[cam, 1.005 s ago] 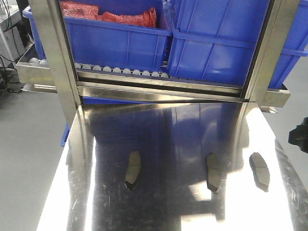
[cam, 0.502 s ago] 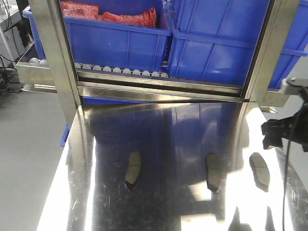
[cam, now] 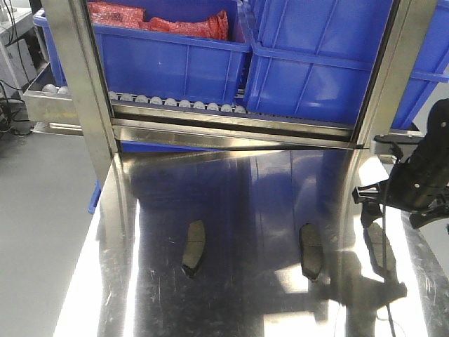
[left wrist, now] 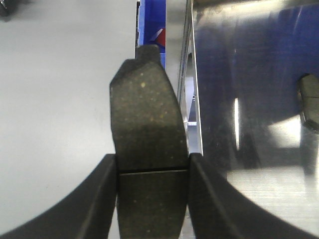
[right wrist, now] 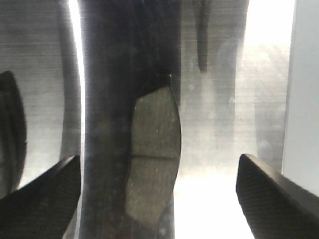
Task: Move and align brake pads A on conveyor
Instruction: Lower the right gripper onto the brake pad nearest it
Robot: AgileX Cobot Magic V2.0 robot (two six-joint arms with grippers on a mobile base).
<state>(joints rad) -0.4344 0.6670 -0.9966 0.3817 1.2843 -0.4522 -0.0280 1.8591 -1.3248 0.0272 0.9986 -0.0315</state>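
Left end effector (left wrist: 153, 167) clamped, right end effector (right wrist: 159, 194) spread wide.
The left fingers (left wrist: 107, 189) pinch a brake pad (left wrist: 144, 109) from both sides. The right arm (cam: 421, 175) reaches in from the right edge, its end effector facing downward with both fingers far apart.

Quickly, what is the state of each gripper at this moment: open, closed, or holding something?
Left gripper: closed on a brake pad.
Right gripper: open, holding nothing, over another pad lying on the steel table.
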